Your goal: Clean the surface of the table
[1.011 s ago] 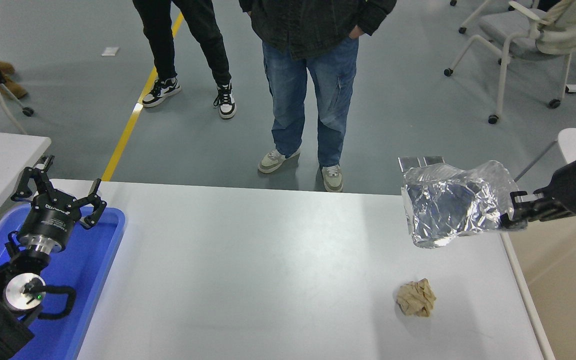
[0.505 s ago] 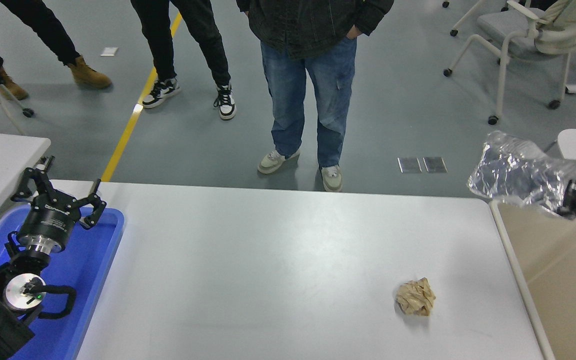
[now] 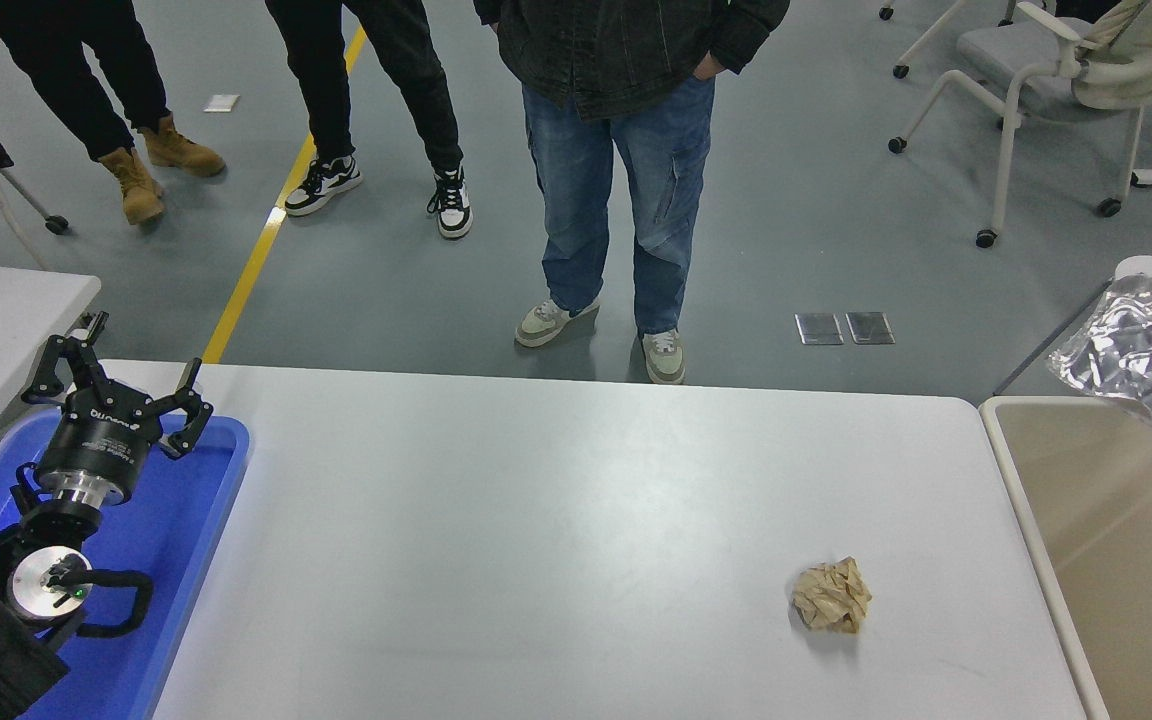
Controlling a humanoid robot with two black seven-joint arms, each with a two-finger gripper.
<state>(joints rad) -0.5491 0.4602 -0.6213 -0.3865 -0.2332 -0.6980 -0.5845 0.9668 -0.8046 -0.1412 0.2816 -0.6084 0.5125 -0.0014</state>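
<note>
Since half a second ago: foil (image 3: 1151, 360) carried further right, now over the far corner of the beige bin (image 3: 1116, 560) at the picture's right edge; right arm and its fingers gone out of view, so cannot tell whether foil is gripped or let go. One second ago: same foil above the table's right end.

Largest first. Table (image 3: 556, 500): wide, white, matte, smooth, rounded corners, filling the lower middle of the view. Bin: beige, smooth inner walls, just beside the table's right end. Blue tray (image 3: 191, 540): glossy plastic, raised rim, at the left end. Left gripper (image 3: 116, 400): black, parked over the tray, fingers spread, holding nothing. Foil: silver, shiny, much wrinkled, thin and light. Paper ball (image 3: 832, 596): tan, crumpled, lying on the table near the right end, not yet cleared.

Possible trouble: foil so light and near the bin's far rim, likely to drift and land outside. Paper ball soft and uneven; may squash or roll away under a grip off centre.
</note>
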